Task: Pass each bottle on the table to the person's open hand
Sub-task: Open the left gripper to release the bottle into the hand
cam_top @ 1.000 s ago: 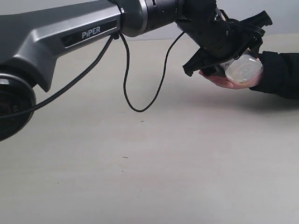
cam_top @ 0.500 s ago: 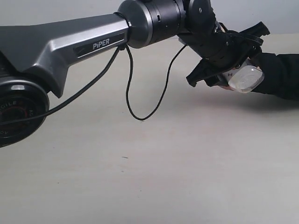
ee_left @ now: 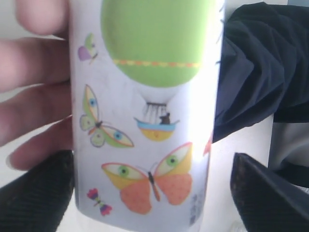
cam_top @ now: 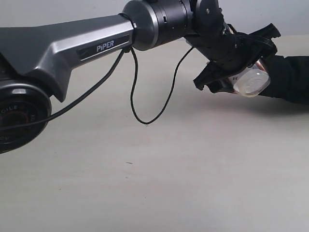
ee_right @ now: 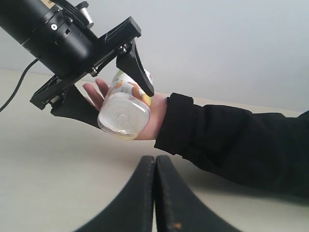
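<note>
Bottle [ee_left: 145, 121], clear plastic with a label of a green balloon and butterflies, lies on its side across the person's open hand [ee_right: 155, 110]. Its base faces the right wrist camera. The hand reaches in on a black sleeve [ee_right: 231, 140] over the right side of the table [cam_top: 145, 183] as the exterior view shows it. Left gripper [ee_right: 124, 109] straddles the bottle with jaws spread; one jaw sits just beside the label and the other stands apart with a gap showing, so the weight appears to rest on the palm. The person's fingers [ee_left: 34, 96] rise behind the bottle, evidently to stop it rolling. Right gripper [ee_right: 155, 164] hangs nearby, its fingers pressed together on nothing, clear of the exchange. Judgement: this handover is at the release stage. The next move calls for a straight withdrawal, lest a jaw drag the bottle off the palm. Other bottles are partly in view.
</note>
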